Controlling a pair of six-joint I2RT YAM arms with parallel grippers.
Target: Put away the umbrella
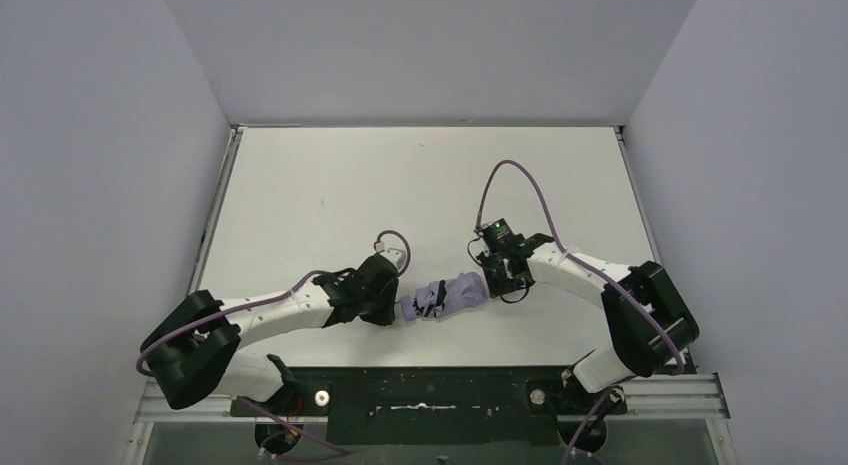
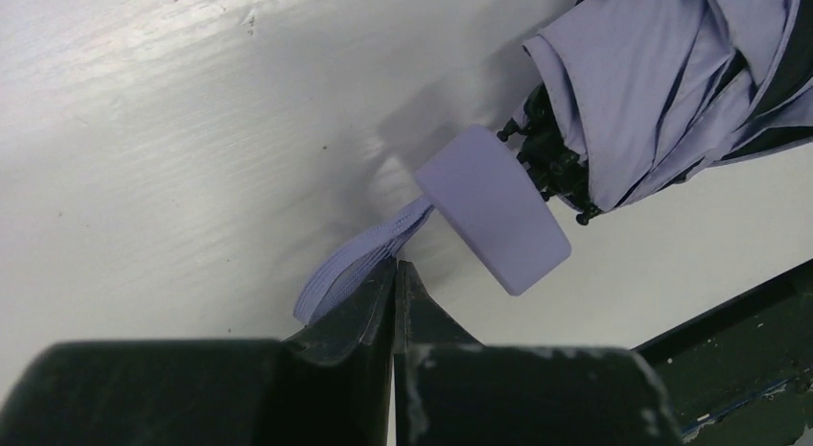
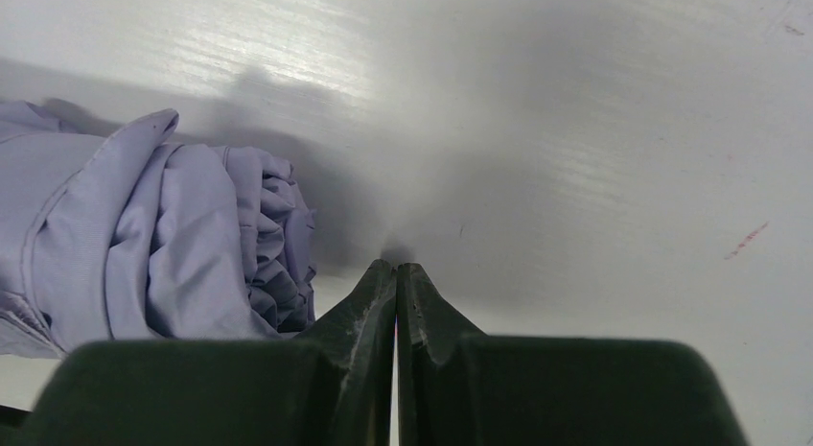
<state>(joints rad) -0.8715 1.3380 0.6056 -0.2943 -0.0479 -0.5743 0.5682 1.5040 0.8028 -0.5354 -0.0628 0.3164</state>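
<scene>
The left gripper (image 2: pixel 395 269) is clenched, its two fingers pressed flat together with their tips low over the table (image 1: pixel 330 185). The loop (image 2: pixel 351 267) lies against the outer side of one fingertip. It seems to pass beside that finger rather than between the pair, though I cannot tell for sure that none of it is pinched. Just past the tips is the handle (image 2: pixel 495 209), with the black rib ends and folded fabric behind it.

The right gripper (image 3: pixel 396 271) is also clenched and holds nothing. Its tips are close to the table, just beside the bunched far end of the umbrella (image 1: pixel 447 295).

The umbrella lies collapsed on the table near the near edge, about midway between the left and right edges. It sits between the two grippers with its handle toward the left one.
</scene>
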